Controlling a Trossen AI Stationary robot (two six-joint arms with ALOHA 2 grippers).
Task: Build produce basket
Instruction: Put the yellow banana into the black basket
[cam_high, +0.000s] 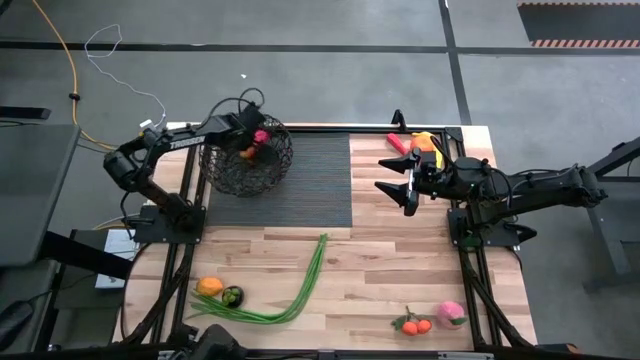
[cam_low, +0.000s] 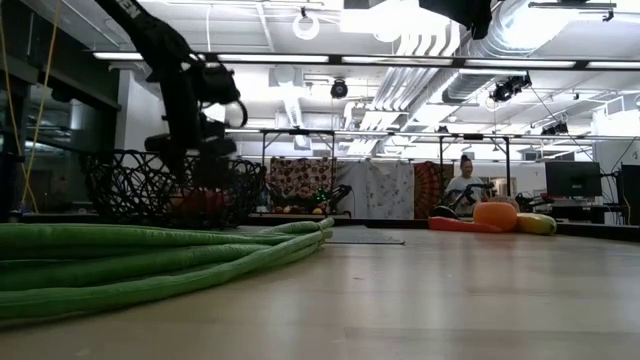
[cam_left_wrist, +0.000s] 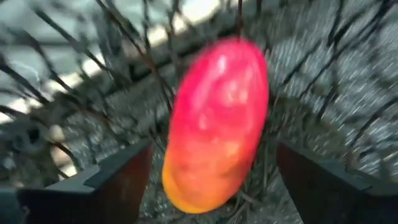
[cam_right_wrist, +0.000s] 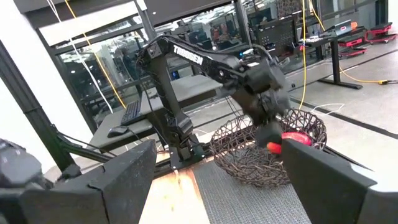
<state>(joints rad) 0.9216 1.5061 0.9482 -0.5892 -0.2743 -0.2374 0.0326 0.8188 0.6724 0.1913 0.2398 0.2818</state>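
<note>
**Kid:** How much of the basket is filled?

**Helper:** Just the start, I think. The left gripper (cam_high: 252, 140) hangs over the basket (cam_high: 246, 157), which sits on the bench (cam_high: 400, 270) at about ten o'clock from the middle. A red-pink fruit (cam_left_wrist: 216, 124) is between its fingers (cam_left_wrist: 115, 177), but they stand wide on both sides and do not touch it. So it looks let go, dropping into the basket.

**Kid:** What is left?

**Helper:** Lots. The long green stalks (cam_high: 300, 290) lie at six o'clock. An orange fruit (cam_high: 209, 286) and a dark green fruit (cam_high: 233, 295) sit at seven o'clock. Two small oranges (cam_high: 417, 325) and a pink fruit (cam_high: 451, 313) sit at five o'clock. A red pepper (cam_high: 398, 143) and a yellow banana (cam_high: 424, 141) wait at two o'clock, near the right gripper (cam_high: 396, 185). That one hangs spread wide with nothing in it.

**Kid:** Which way does the red fruit point?

**Helper:** It is egg-shaped. In the left wrist view its long side runs nearly straight between the fingers, tipped a little. The yellow-orange end is nearer the gripper and the red end points away, toward the basket's wire wall.
</note>
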